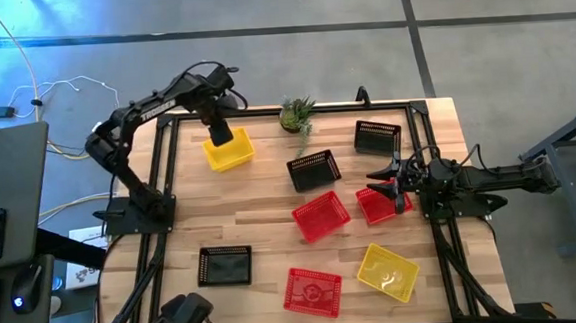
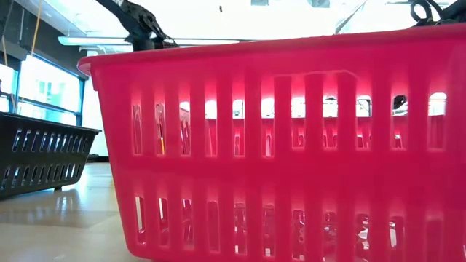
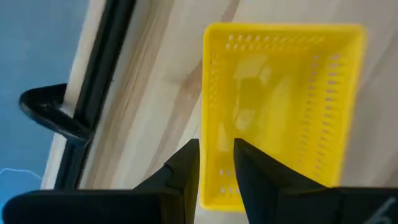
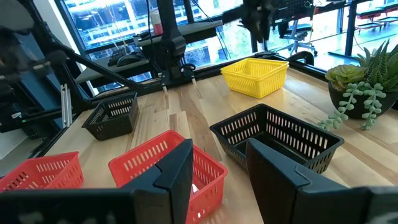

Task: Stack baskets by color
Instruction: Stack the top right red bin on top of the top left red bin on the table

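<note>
A yellow basket (image 1: 230,152) (image 3: 280,106) rests on its bottom at the table's far left. My left gripper (image 1: 218,134) (image 3: 216,155) hangs above the far long side of it, pointing down and open, with one finger on either side of the basket's long side wall (image 3: 210,180), apart from it as far as shows. A second yellow basket (image 1: 387,272) lies near the front right. Three red baskets (image 1: 320,216) (image 1: 381,206) (image 1: 312,289) and three black baskets (image 1: 378,136) (image 1: 314,169) (image 1: 224,266) lie singly on the table. My right gripper (image 1: 394,182) (image 4: 221,168) waits open at the right, pointing level.
A small potted plant (image 1: 297,113) stands at the far edge, between the yellow basket and the black ones. A black frame rail (image 3: 93,93) runs along the table's left edge beside the yellow basket. Bare wood lies at the left middle of the table (image 1: 211,211).
</note>
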Controlling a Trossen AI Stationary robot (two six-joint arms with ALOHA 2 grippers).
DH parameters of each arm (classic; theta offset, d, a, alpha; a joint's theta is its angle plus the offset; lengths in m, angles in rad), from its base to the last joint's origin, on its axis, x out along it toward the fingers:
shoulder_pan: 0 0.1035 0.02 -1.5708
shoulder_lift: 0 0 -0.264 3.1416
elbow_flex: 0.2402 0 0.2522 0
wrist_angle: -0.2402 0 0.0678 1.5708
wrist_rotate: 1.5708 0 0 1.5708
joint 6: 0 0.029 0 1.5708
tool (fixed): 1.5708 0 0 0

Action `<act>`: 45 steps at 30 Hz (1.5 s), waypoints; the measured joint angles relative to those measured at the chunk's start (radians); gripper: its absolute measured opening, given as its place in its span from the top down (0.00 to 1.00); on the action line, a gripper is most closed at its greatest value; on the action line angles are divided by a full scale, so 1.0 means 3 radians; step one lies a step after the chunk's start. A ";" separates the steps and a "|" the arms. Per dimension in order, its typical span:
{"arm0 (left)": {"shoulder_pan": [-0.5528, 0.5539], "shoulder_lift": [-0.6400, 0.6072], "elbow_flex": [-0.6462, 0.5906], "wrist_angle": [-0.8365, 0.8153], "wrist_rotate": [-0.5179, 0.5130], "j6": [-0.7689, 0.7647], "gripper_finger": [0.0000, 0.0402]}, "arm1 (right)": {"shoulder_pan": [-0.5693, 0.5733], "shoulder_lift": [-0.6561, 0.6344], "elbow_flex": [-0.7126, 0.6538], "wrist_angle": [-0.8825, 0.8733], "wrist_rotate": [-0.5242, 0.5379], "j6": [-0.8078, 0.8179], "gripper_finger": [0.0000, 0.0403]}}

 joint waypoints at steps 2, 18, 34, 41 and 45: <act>-0.0039 -0.0093 0.0000 0.0000 0.0147 -0.0141 0.79 | 0.0000 -0.0001 0.0000 0.0000 0.0000 0.0000 0.66; -0.1132 -0.0535 0.0000 -0.0021 0.0910 -0.0512 0.80 | 0.0000 -0.0001 0.0001 0.0000 0.0000 0.0000 0.66; -0.2382 -0.0840 0.0000 -0.0035 0.0570 -0.1092 0.81 | -0.0001 0.0000 -0.0001 0.0042 -0.0029 0.0245 0.66; -0.2778 -0.0843 0.0001 -0.0048 0.0436 -0.1284 0.81 | -0.0001 -0.0001 -0.0001 0.0240 -0.0043 0.0624 0.66; -0.2963 -0.0843 0.0000 -0.0046 0.0434 -0.1301 0.81 | -0.0001 0.0000 -0.0001 0.0398 -0.0081 0.0614 0.66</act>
